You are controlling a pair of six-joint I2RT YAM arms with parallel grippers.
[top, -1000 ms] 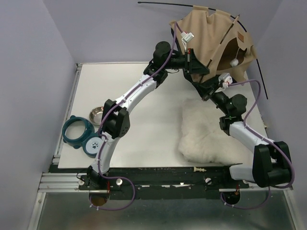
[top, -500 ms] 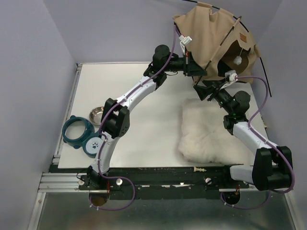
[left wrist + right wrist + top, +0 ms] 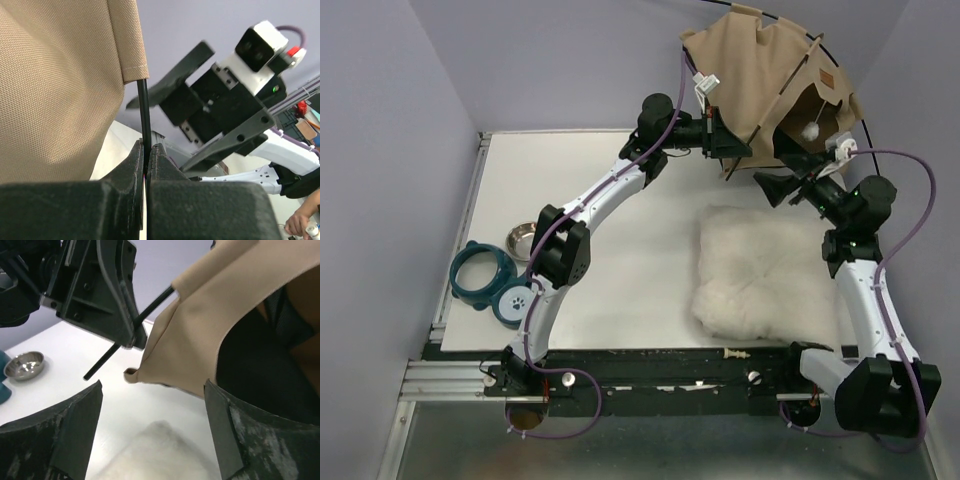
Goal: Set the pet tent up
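Up at the far right corner of the white table (image 3: 640, 260), lifted clear of the surface against the purple wall (image 3: 570, 60): the large tan-brown fabric pet tent (image 3: 760, 70) with thin black flexible poles. Dark opening turned toward the right arm, with a small white pom-pom (image 3: 810, 130) hanging in it and a small brown leather label (image 3: 827, 78) above.

Clamped tight in the left gripper (image 3: 146, 150): 1 thin black pole (image 3: 143, 110), gripped just below the fabric hem, fingers pressed together with only the rod between.

Spread wide and holding nothing: the right gripper (image 3: 152, 385), just beside the tent's lower corner and near the left gripper, facing the fabric edge without touching it.

Flat on the right half of the table, below the tent: a white fluffy rectangular cushion (image 3: 760, 270).

Well apart, at the left edge of the table: a small round steel bowl (image 3: 523, 238), a teal ring-shaped plastic holder (image 3: 478, 272) and, just beside it, a round light-blue lid (image 3: 515, 303) with a paw print.
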